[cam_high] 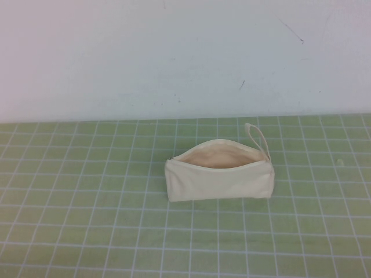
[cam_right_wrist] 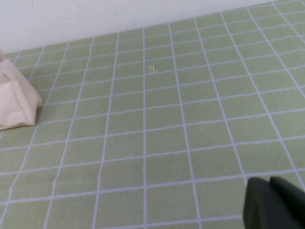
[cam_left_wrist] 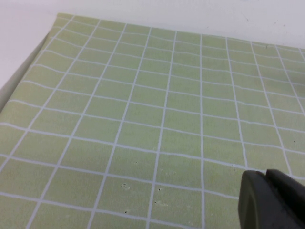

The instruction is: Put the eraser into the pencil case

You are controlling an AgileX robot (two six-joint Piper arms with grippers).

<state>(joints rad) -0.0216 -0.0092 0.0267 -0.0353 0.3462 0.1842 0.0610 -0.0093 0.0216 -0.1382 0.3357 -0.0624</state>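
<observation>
Pencil case: a cream pencil case (cam_high: 218,176) stands upright near the middle of the green grid mat (cam_high: 87,220), zip open, beige lining showing, wrist loop (cam_high: 258,138) at its right end towards the wall (cam_high: 174,52).
Eraser: not visible in any view. It may already be inside the case, though the lining that shows looks bare; I cannot tell.
Left claw: only a dark corner of the left claw (cam_left_wrist: 272,200) shows in its wrist view, above bare mat; it is closed.
Right claw: a dark corner of the right claw (cam_right_wrist: 275,202) shows, with one end of the case at the far edge of its view; it is closed too.
Arm pose: neither arm appears in the high view; both seem drawn back, well apart from the case.
Doing the step well: find the eraser first, then drop it through the open zip without pushing the soft case over.
</observation>
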